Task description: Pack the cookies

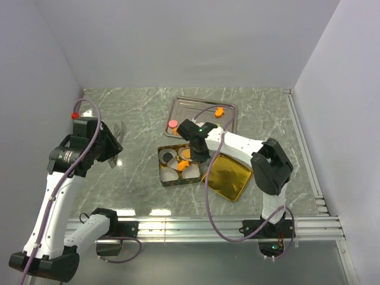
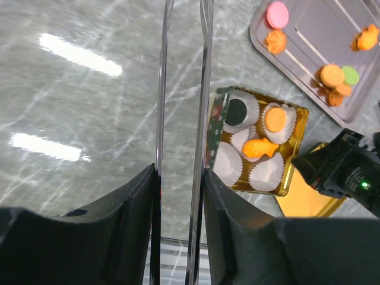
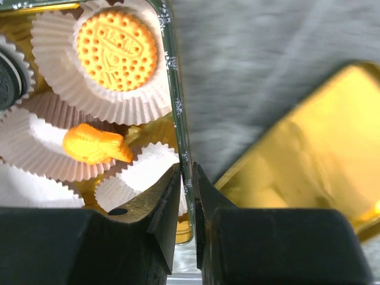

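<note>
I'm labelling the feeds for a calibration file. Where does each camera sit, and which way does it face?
Top external: above and behind the arm bases, looking down on the marble table; the left arm and right arm both show.
Left wrist: on the raised left arm, looking down past the open left gripper at the tin and tray; the two thin tongs it holds show.
Right wrist: just above the tin, looking down; the right gripper straddles its wall.
Shared: both wrist views show the fish-shaped cookie in the tin.
</note>
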### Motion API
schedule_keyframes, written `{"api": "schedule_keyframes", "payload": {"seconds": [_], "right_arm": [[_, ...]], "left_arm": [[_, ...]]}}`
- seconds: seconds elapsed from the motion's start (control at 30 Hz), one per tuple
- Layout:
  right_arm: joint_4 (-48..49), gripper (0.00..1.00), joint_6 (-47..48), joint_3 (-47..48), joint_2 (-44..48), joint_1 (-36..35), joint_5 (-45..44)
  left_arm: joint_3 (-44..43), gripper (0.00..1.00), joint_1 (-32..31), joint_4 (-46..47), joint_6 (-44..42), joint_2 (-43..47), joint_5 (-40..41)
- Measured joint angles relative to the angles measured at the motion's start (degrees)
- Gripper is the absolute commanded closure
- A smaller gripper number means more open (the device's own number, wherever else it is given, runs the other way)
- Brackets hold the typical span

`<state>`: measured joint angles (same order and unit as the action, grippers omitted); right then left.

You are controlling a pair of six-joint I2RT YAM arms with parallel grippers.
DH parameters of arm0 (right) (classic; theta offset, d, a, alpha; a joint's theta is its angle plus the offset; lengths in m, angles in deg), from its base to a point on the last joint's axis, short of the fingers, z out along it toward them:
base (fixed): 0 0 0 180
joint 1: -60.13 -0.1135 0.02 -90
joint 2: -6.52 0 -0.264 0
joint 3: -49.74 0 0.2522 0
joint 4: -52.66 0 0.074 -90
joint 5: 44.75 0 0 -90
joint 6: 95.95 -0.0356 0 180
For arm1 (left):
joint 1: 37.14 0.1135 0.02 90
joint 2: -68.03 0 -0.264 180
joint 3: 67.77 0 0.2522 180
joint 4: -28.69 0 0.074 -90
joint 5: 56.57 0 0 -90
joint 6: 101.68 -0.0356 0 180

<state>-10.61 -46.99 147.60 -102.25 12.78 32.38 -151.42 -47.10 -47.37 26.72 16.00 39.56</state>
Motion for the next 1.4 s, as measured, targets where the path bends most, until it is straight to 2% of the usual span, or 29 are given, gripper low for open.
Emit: {"api": "schedule_keyframes", "payload": {"seconds": [0.13,0.23,0.33,0.37,0.57,0.77,1.07,1.23,1.4], "right_arm": [[-0.8,0.79,0.2,-3.8,3.7,1.8,-2.2],[-2.5,0.75,0.9,-4.1,5.7,2.3,-4.2],[-3.8,0.66,1.8,-3.7,7.3,2.3,-5.2],[-4.2,0.57,2.0,-3.7,8.0,2.3,-5.4],[-7.3,0.37,2.3,-3.4,13.8,2.3,-5.9],[-9.3,0.30,1.6,-5.4,24.5,3.4,-6.4],[-14.0,0.20,-1.1,-13.4,41.0,9.3,-7.7],[-15.9,0.16,-2.4,-16.9,46.3,11.1,-8.2],[-17.3,0.15,-2.8,-18.2,48.2,12.8,-8.6]], "left_arm": [[1.9,0.61,0.0,3.1,0.0,-2.3,-3.2],[2.4,0.61,-0.2,5.2,-0.3,-5.0,-5.1],[2.4,0.61,-1.4,7.7,-0.4,-9.0,-6.3],[2.4,0.61,-2.0,8.5,-0.4,-10.3,-6.4],[0.1,0.61,-6.1,12.0,-0.9,-20.0,-7.1],[-8.9,0.61,-10.2,14.6,-1.6,-32.3,-7.6],[-23.1,0.59,-11.7,15.4,-4.4,-49.3,-7.5],[-26.7,0.55,-12.0,14.8,-5.4,-54.5,-7.4],[-26.9,0.54,-13.8,14.0,-5.8,-55.0,-7.2]]}}
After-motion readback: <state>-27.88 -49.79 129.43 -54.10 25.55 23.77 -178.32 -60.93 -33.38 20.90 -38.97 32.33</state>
